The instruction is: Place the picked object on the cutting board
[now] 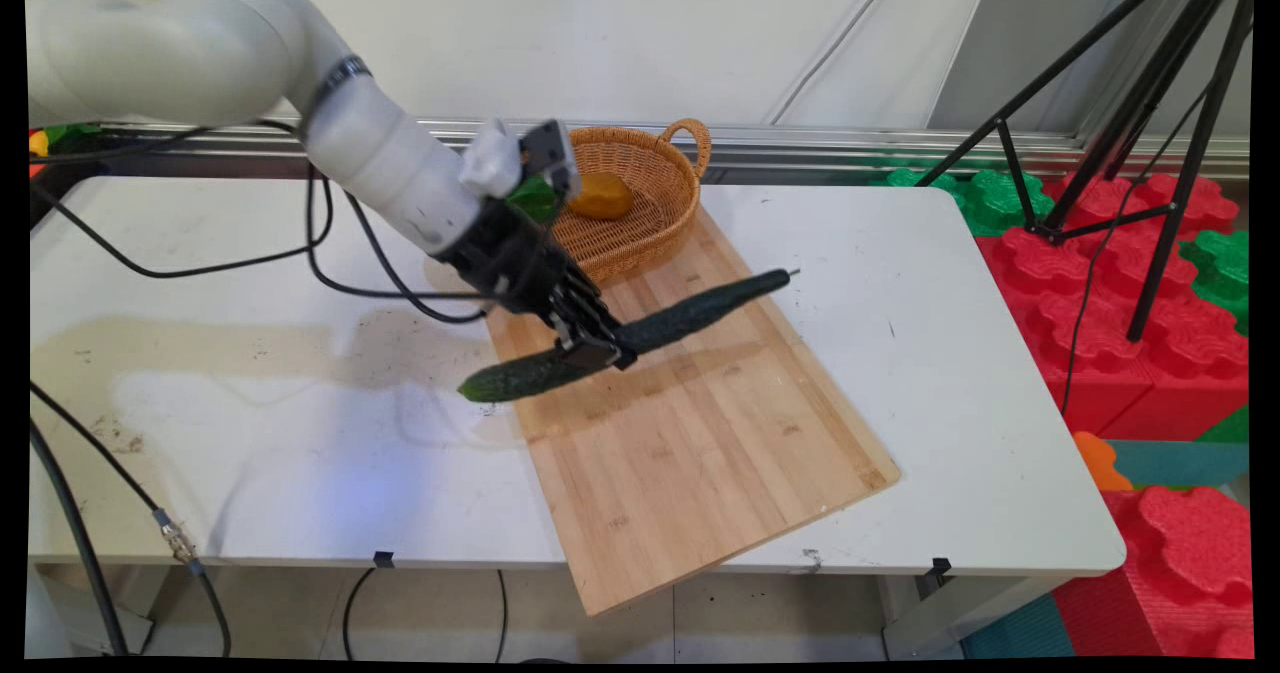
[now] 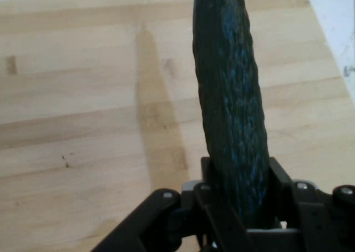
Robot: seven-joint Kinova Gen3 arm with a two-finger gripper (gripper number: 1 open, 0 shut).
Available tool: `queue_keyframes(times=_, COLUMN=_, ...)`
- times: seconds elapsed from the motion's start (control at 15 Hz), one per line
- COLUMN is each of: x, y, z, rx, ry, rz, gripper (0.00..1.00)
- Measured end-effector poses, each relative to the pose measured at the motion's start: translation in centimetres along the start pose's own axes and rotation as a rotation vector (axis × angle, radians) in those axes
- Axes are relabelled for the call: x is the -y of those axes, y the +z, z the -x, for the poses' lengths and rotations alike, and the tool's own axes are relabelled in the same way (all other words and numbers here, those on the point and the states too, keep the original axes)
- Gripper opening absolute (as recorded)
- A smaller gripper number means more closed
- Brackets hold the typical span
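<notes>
A bamboo cutting board (image 1: 700, 453) lies slantwise on the white table (image 1: 980, 353), its near corner jutting past the table's near edge. Above the board's left part the gripper (image 1: 598, 348) is clamped around a long dark green cucumber (image 1: 680, 318), gripping it somewhat left of its middle; the cucumber is lifted off the board, casts a shadow on the wood, and tilts up toward the far right. Farther back, a wicker basket (image 1: 650, 223) sits on the board's far end and holds an orange fruit (image 1: 600, 196).

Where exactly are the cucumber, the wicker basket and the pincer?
cucumber (image 1: 700, 311): main view, its dark upper half.
wicker basket (image 1: 640, 243): main view, front wall.
pincer (image 1: 598, 350): main view, at its fingertips, around the cucumber.
</notes>
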Motion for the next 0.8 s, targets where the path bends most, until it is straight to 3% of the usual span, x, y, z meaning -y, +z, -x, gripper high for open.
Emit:
queue_keyframes(times=0.47, x=-0.3, y=6.4, z=0.2, rx=0.065, ry=-0.005, rz=-0.025, gripper=0.00)
queue_keyframes(times=0.8, x=0.4, y=9.2, z=0.0, rx=0.083, ry=-0.010, rz=-0.043, gripper=0.00)
